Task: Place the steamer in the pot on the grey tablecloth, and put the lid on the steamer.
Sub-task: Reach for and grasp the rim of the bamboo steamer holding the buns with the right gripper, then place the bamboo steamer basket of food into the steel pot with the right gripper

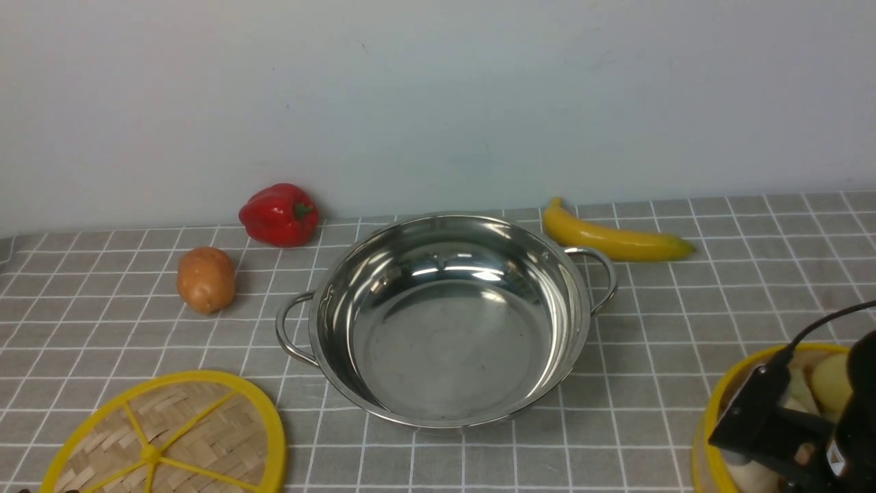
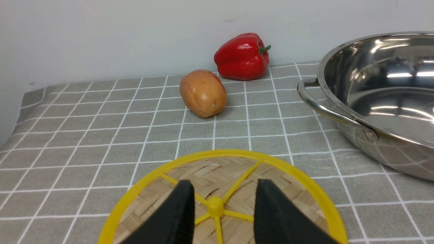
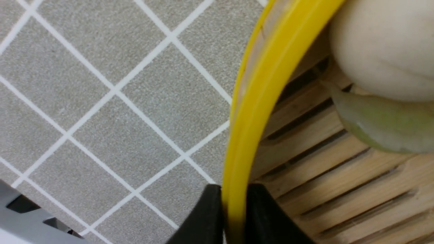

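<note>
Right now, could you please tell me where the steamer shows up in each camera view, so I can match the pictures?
Front view: the steamer sits at the lower right corner, partly hidden behind the right gripper.
Left wrist view: not in it.
Right wrist view: its yellow rim and slatted floor fill the right half, the rim pinched between the gripper's fingers.
Shared landmark: the grey tablecloth with its white grid.

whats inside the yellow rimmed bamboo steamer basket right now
On the slatted floor of the yellow-rimmed bamboo steamer basket sit a pale round toy bun and a greenish dumpling. The black right end effector, clamped on its rim, and the frame edges hide the rest.
</note>
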### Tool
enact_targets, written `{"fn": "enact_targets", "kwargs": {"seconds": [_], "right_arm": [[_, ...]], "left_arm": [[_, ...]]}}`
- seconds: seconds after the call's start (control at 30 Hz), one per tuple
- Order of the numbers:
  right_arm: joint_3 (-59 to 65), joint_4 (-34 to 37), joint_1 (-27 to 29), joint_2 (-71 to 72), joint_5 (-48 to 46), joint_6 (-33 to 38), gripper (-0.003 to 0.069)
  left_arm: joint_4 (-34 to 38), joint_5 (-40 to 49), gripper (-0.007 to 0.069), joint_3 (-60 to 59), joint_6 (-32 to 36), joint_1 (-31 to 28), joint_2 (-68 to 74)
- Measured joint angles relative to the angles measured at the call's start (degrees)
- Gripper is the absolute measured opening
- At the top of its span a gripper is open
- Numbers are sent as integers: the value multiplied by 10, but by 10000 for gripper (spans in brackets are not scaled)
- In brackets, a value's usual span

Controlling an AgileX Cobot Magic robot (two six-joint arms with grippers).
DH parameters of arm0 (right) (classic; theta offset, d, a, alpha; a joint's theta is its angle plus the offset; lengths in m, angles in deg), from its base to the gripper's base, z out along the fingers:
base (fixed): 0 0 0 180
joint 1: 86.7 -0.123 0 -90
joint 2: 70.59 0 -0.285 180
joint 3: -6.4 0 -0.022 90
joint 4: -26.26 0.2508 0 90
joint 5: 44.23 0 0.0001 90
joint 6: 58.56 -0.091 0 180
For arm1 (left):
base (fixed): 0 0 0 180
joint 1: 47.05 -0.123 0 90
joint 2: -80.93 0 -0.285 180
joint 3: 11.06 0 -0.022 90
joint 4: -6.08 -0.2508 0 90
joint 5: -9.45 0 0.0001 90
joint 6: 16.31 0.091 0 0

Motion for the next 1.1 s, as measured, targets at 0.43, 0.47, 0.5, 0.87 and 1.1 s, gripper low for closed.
{"fn": "enact_targets", "kwargs": {"seconds": [0.43,0.47,0.5,0.87,1.1], "right_arm": [[-26,0,-1,1,1,-27,71],[-27,0,-1,1,0,-28,71],[-41,0,-1,4,-14,-31,71],[-155,-14,-1,24,-97,-34,107],[-218,-51,-1,26,-95,-32,111]], "left_arm": [[0,0,243,0,0,0,0],[0,0,243,0,0,0,0],[0,0,243,0,0,0,0],[0,0,243,0,0,0,0],[0,0,243,0,0,0,0]]}}
